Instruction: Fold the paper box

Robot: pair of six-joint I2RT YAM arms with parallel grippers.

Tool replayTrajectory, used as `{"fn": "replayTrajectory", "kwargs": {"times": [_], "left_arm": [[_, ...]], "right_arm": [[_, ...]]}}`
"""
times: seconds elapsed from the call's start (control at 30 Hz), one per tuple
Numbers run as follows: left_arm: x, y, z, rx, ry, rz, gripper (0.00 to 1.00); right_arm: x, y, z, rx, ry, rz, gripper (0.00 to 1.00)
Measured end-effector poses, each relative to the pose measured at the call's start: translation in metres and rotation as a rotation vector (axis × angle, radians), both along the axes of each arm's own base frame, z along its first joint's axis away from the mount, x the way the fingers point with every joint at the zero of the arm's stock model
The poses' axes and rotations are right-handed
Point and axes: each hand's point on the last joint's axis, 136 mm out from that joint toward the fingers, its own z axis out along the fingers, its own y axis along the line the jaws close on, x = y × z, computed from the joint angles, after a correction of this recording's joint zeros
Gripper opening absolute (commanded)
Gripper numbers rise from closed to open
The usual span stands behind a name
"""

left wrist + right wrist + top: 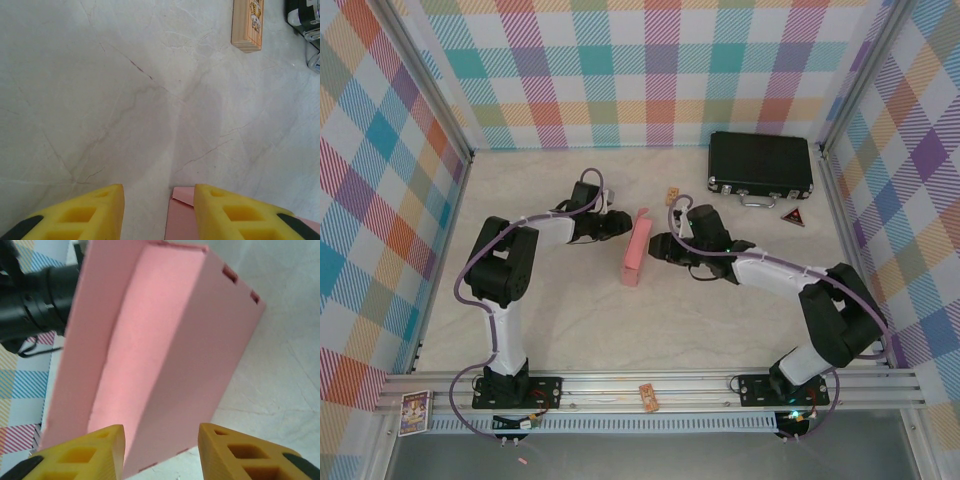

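I see the pink thin-cardboard box (636,250) standing on edge, my left gripper (159,197) and right gripper (161,436) flanking it. Both are released, fingers spread

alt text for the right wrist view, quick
A partly folded pink paper box, its long walls raised into an open trough, stands close before the right claw's spread yellow fingers. The black left arm sits behind it, upper left.
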Motion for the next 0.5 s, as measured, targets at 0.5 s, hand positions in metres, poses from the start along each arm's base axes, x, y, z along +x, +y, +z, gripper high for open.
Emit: {"fn": "replayTrajectory", "kwargs": {"times": [0.5], "left_arm": [[-0.002, -0.002, 0.001, -0.011, 0.006, -0.014, 0.41]], "right_arm": [[0.025, 0.023, -0.010, 0.027, 0.048, 0.033, 0.53]]}}
